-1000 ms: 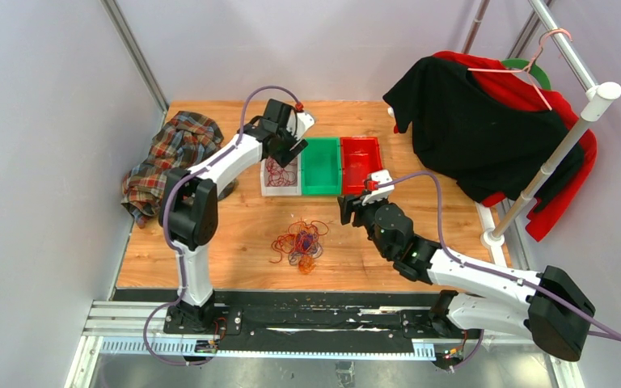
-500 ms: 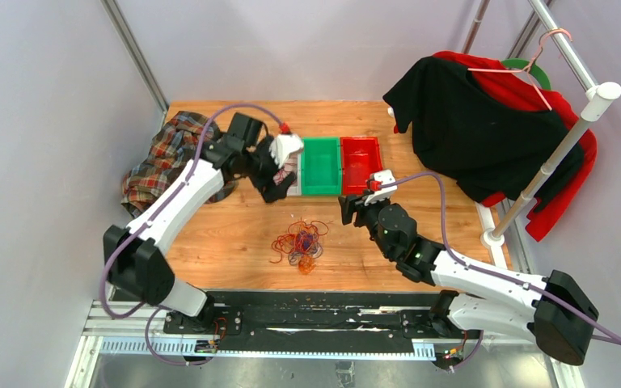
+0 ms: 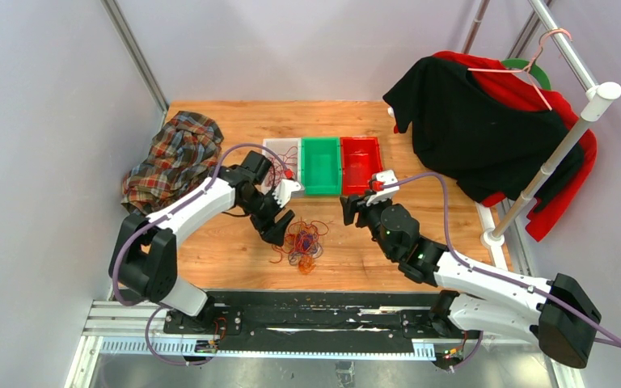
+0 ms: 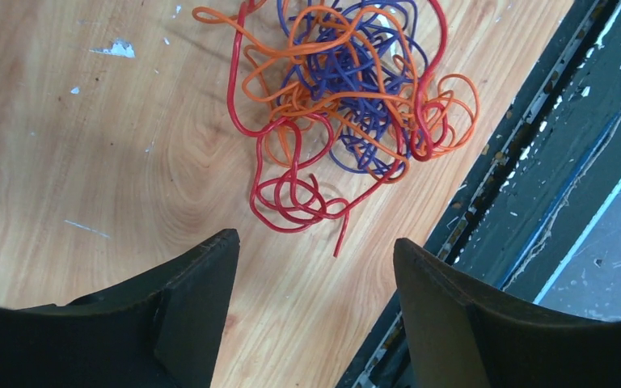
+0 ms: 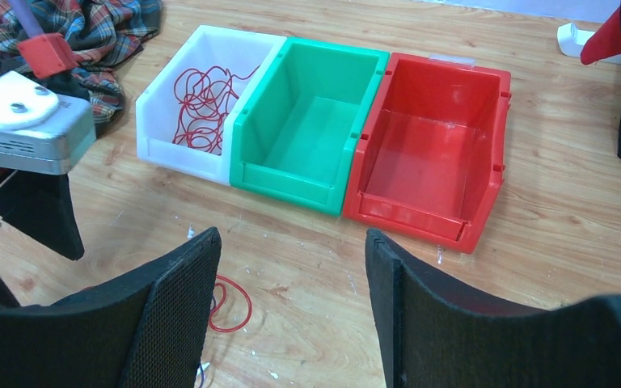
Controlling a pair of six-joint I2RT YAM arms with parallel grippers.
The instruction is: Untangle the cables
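Top external: left gripper, gaping empty like right gripper, moved from white bin to cables.

The light is bright and even all over. Shadows on the table are soft and pale. The cables cast thin, faint shadows. All three pictures look sharp and clear.

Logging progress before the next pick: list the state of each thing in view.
cable tangle: knotted, lying on the table
white bin: holds red cable
green bin: empty
red bin: empty
left end effector: open, empty, above table near tangle
right end effector: open, empty
plaid shirt: crumpled
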